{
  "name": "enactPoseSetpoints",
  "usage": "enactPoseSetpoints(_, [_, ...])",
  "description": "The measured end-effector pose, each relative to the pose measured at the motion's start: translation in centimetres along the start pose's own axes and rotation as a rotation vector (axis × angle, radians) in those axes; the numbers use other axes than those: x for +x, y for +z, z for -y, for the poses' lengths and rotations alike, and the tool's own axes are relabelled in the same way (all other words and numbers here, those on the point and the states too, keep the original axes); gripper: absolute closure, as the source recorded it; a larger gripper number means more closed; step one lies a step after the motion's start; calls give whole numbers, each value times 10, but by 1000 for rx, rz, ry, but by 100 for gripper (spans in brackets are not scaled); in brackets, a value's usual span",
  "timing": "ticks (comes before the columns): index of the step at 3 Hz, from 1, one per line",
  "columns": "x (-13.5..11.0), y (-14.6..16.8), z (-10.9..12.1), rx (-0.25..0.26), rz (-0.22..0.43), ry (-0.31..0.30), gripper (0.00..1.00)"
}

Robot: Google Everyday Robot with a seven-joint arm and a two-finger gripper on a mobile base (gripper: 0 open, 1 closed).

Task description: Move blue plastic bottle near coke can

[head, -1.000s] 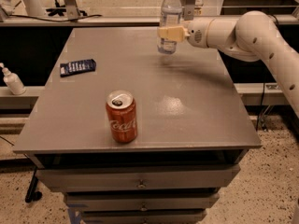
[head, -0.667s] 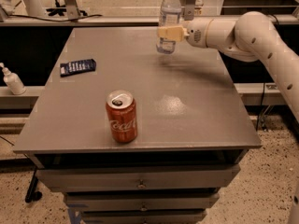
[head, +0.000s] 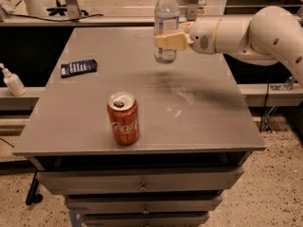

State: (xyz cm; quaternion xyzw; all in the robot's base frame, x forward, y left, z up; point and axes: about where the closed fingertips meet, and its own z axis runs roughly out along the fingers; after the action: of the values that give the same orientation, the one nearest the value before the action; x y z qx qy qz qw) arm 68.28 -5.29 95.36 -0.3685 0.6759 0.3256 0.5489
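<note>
The blue plastic bottle [head: 166, 22], clear with a white cap and pale label, is held upright a little above the grey table [head: 199, 108], toward its far middle. My gripper [head: 169, 40] reaches in from the right on a white arm and is shut on the bottle's middle with its tan fingers [head: 171, 41]. The coke can [head: 123, 117], red with white script, stands upright near the table's front edge, left of centre. The bottle is well behind and to the right of the can.
A dark blue flat packet [head: 79, 67] lies on the table's left side. A small white pump bottle [head: 12, 81] stands on a ledge off the table's left. Drawers sit below the table's front edge. Frames and cables stand behind the table.
The gripper has carried the bottle slightly left and toward the can, lifted off the table. The can and the packet have not moved.
</note>
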Motion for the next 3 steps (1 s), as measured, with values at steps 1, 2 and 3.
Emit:
enactPoseSetpoints(1, [3, -19, -42, -31, -27, -23, 100])
enactPoseSetpoints(2, [17, -36, -83, -87, -21, -23, 100])
enactPoseSetpoints(3, [31, -54, -121, -135, 20, 6, 100])
